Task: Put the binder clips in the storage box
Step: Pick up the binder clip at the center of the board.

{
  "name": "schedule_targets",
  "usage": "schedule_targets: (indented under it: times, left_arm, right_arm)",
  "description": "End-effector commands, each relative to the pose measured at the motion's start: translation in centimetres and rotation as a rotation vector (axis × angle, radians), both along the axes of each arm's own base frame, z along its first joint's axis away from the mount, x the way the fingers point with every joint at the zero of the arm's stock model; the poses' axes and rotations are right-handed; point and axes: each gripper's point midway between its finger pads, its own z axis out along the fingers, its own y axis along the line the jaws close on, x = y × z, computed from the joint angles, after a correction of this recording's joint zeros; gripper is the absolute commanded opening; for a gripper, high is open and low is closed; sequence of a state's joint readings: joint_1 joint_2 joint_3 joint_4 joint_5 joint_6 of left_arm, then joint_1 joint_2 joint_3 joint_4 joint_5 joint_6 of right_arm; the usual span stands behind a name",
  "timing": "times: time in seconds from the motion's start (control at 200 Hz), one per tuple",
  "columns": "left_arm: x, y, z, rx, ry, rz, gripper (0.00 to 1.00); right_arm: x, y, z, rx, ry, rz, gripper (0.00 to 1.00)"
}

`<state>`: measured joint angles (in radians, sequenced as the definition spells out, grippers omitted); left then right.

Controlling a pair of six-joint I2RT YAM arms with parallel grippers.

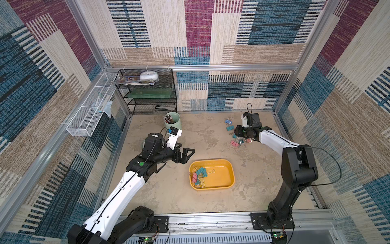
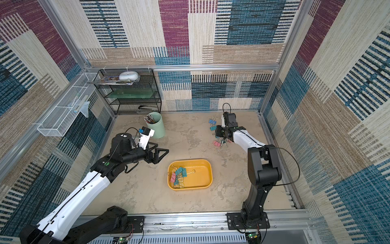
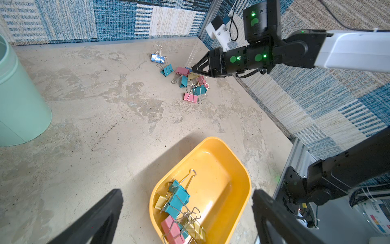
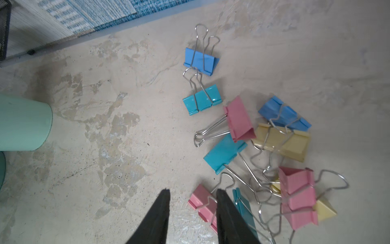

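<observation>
The yellow-orange storage box (image 1: 211, 161) (image 2: 190, 161) (image 3: 221, 169) sits on the floor near the front and holds several binder clips (image 1: 200, 174) (image 2: 179, 174) (image 3: 177, 198) at its left end. Several more binder clips (image 1: 234, 143) (image 2: 216, 143) (image 3: 190, 97) lie loose at the back right. My right gripper (image 4: 192, 192) (image 3: 196, 69) is low over that pile, open a little; a pink clip (image 4: 200, 200) lies partly between its fingertips and partly under one finger (image 4: 223, 211). My left gripper (image 1: 186, 152) (image 3: 186, 190) hovers left of the box, wide open and empty.
A mint-green pen cup (image 1: 174, 121) (image 4: 23, 122) stands at the back left, just beyond the left wrist. A black wire shelf (image 1: 147, 93) fills the back left corner, and a white mesh basket (image 1: 90, 114) hangs on the left wall. The back wall runs close behind the loose clips.
</observation>
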<state>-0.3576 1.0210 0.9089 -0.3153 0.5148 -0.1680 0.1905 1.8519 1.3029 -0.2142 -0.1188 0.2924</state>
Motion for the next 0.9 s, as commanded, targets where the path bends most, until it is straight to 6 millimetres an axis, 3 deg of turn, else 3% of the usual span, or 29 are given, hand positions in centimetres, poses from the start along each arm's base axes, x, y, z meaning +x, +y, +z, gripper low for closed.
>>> schedule_targets:
  times: [0.0,0.321,0.511,0.696,0.891]
  left_arm:
    - [0.2,0.0,0.5,-0.002,-0.032,-0.002,1.0]
    - [0.2,0.1,0.7,-0.001,-0.039,0.002,1.0]
    - [0.2,0.0,0.6,-0.005,-0.032,0.001,1.0]
    - [0.2,0.0,0.6,-0.006,-0.032,-0.001,1.0]
    - [0.1,-0.1,0.7,-0.01,-0.031,-0.012,1.0]
  right_arm:
    - [-0.7,0.3,-2.3,-0.034,0.082,0.077,0.41]
    - [-1.6,0.1,-5.4,-0.049,0.16,0.084,0.35]
    - [-2.4,-0.2,-5.8,-0.048,0.168,0.067,0.15]
    - [-2.9,1.0,-3.5,0.039,0.123,0.088,0.01]
    - [-4.9,3.8,2.8,0.249,0.001,0.153,0.0]
